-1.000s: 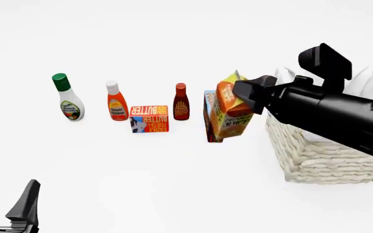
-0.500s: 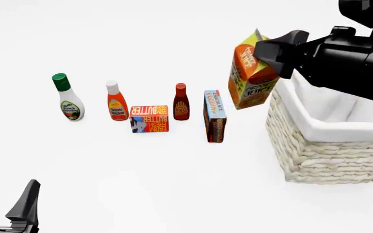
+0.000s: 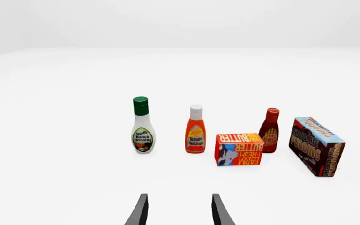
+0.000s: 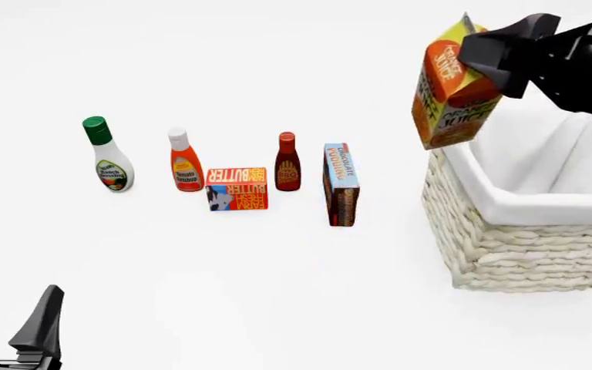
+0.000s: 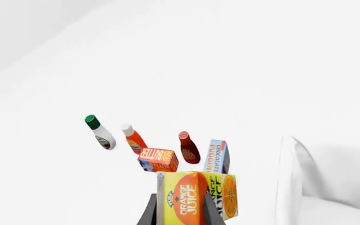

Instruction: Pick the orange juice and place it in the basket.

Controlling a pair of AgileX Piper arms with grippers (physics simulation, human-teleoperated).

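The orange juice is an orange and yellow gable-top carton, held tilted in the air by my right gripper, which is shut on it. It hangs above the left rim of the cream wicker basket. In the right wrist view the orange juice sits between the fingers, with the basket's cloth rim beside it. My left gripper is open and empty at the near left of the table; its left gripper fingertips show in the left wrist view.
A row stands left of the basket: ranch dressing bottle, ketchup bottle, butter box, dark sauce bottle, chocolate pudding box. The same row shows in both wrist views.
My right gripper has lifted the orange juice up and to the right, from beside the pudding box to above the basket's left rim. The left arm has stayed still.
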